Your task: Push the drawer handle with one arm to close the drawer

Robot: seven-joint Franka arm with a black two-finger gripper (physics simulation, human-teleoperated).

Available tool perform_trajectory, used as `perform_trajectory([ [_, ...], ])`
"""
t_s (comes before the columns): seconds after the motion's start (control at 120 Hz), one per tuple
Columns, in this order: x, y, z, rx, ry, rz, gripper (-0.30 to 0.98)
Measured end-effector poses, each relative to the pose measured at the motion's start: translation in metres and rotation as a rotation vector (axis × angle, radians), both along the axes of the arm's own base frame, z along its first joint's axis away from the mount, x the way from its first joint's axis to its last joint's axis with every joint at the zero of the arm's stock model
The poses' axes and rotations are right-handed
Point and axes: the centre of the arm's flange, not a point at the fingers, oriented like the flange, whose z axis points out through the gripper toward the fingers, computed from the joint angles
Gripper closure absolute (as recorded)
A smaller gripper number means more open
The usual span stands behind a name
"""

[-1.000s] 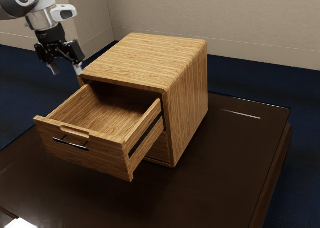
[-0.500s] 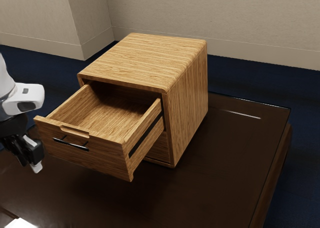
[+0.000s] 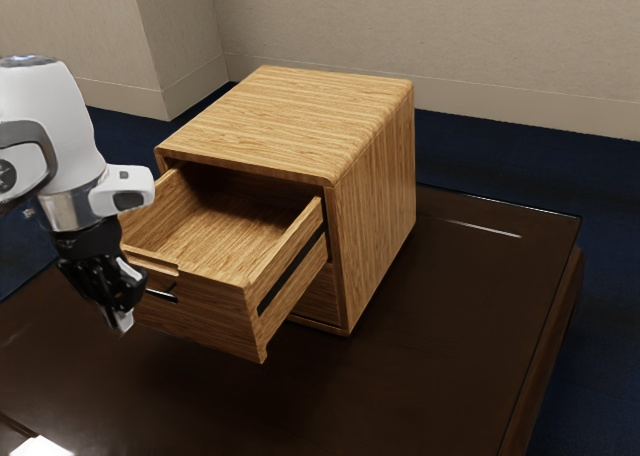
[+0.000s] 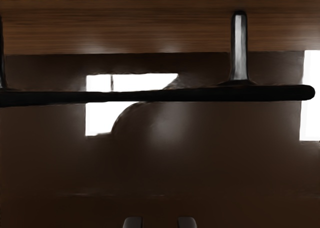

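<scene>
In the exterior view my gripper (image 3: 118, 318) is at the outer side of the pulled-out drawer (image 3: 215, 324), low by its front panel and overlapping one end of the black bar handle (image 3: 164, 296). The wrist view has the handle (image 4: 200, 94) running across in front of the drawer's wooden front (image 4: 125, 30), with two posts joining them. Two fingertips of my gripper (image 4: 160, 222) stand apart there, nothing between them. Contact with the handle cannot be made out. The hand hides part of the drawer front and handle in the exterior view.
The wooden cabinet (image 3: 375, 186) stands on the dark, glossy table (image 3: 450, 336), its drawer jutting toward the arm's side. A lower drawer front lies beneath the open one. Bright reflections show on the tabletop, and walls rise behind the cabinet.
My hand has come down from beside the cabinet's top, passing the exterior view's left edge, then moved rightward to the drawer front. Drawer and cabinet have not visibly moved.
</scene>
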Motion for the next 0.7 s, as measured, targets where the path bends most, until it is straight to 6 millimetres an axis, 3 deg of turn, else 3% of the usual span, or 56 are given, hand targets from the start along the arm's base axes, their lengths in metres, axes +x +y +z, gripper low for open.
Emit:
perform_trajectory([
  [0.233, 0.063, 0.016, -0.001, -0.005, -0.038, 0.032, 0.71],
  [0.383, 0.123, 0.018, 0.003, -0.007, -0.071, 0.030, 0.71],
  [0.508, 0.170, 0.026, -0.005, -0.002, -0.088, 0.035, 0.71],
  [0.7, 0.202, 0.029, 0.001, 0.012, -0.142, 0.018, 0.71],
])
